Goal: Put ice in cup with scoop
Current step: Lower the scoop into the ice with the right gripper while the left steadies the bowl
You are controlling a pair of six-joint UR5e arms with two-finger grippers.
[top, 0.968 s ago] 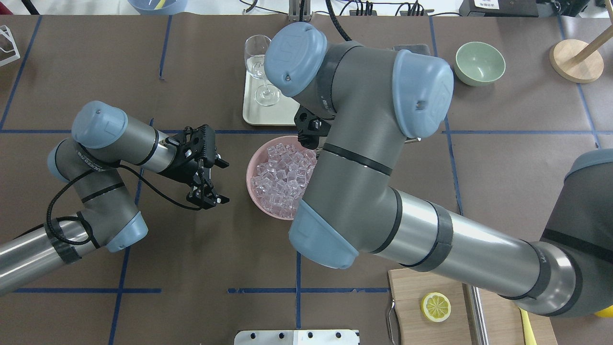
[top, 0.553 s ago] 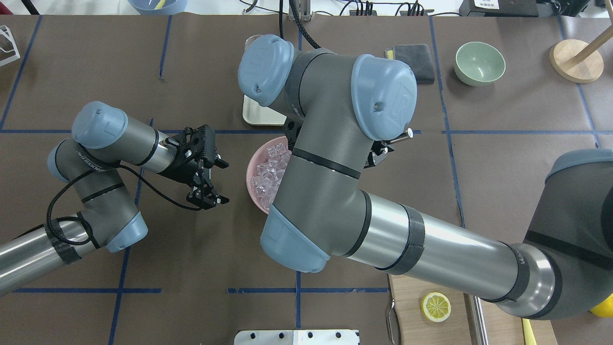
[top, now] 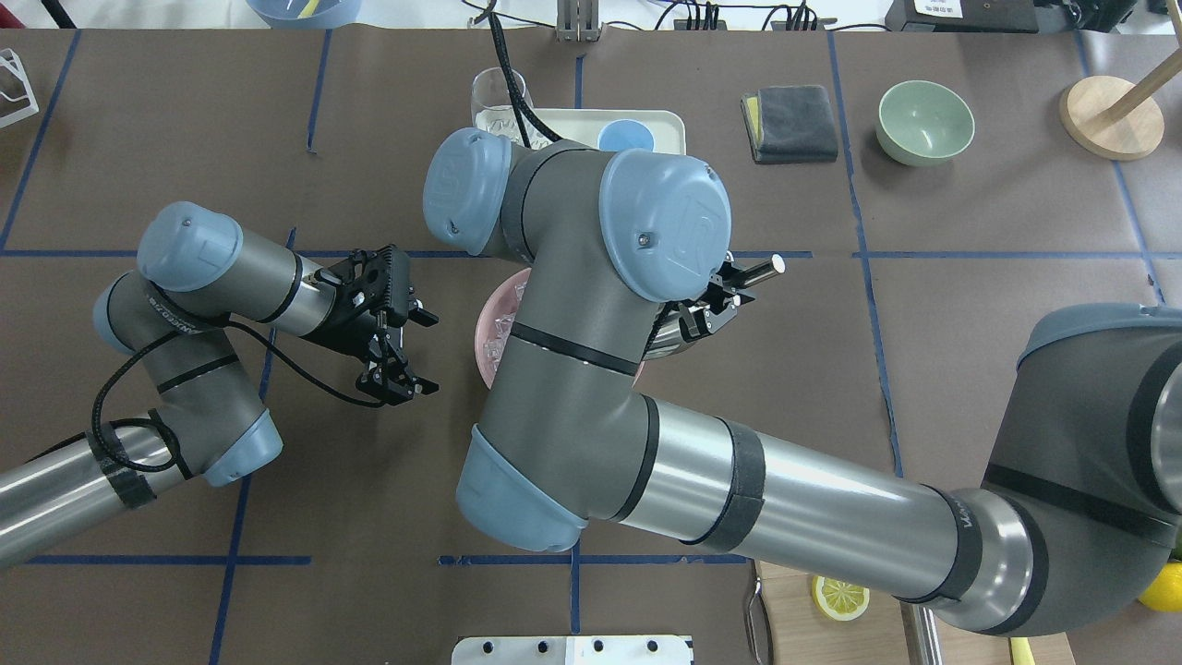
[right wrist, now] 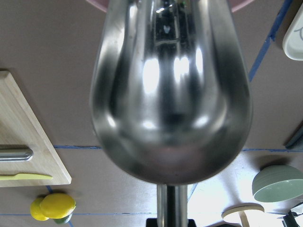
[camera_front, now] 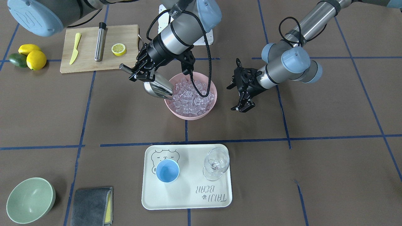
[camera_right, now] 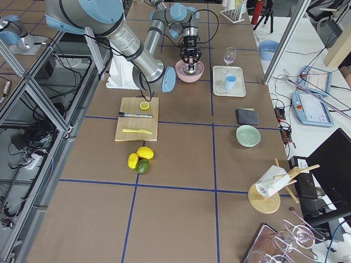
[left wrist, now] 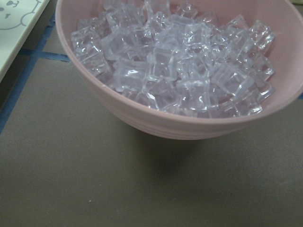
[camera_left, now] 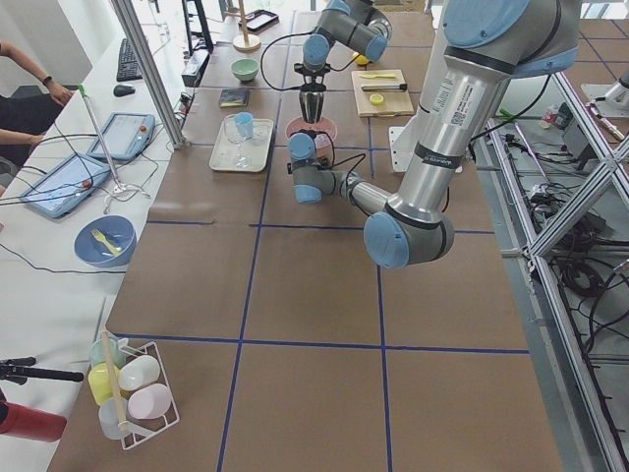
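Note:
The steel scoop (camera_front: 158,88) tilts mouth-down into the near rim of the pink bowl (camera_front: 188,115), which is full of clear ice cubes (camera_front: 192,94). My right gripper (camera_front: 142,71) is shut on the scoop's rod handle; in the overhead view the handle tip (top: 772,266) sticks out beside that gripper (top: 709,312). The scoop's shiny back (right wrist: 170,94) fills the right wrist view. The light-blue cup (camera_front: 167,170) stands empty on the cream tray (camera_front: 188,201). My left gripper (camera_front: 237,98) is open and empty beside the bowl. The left wrist view shows the ice (left wrist: 180,80) close up.
A clear wine glass (camera_front: 216,164) stands on the tray next to the cup. A cutting board (camera_front: 91,64) holds a lemon slice, a yellow knife and a steel cylinder. Lemons and an avocado (camera_front: 26,58), a green bowl (camera_front: 29,201) and a grey cloth (camera_front: 91,205) lie around.
My right arm has swung left across the bowl in the overhead view, uncovering the tray's far part and hiding most of the ice. The left arm has barely moved.

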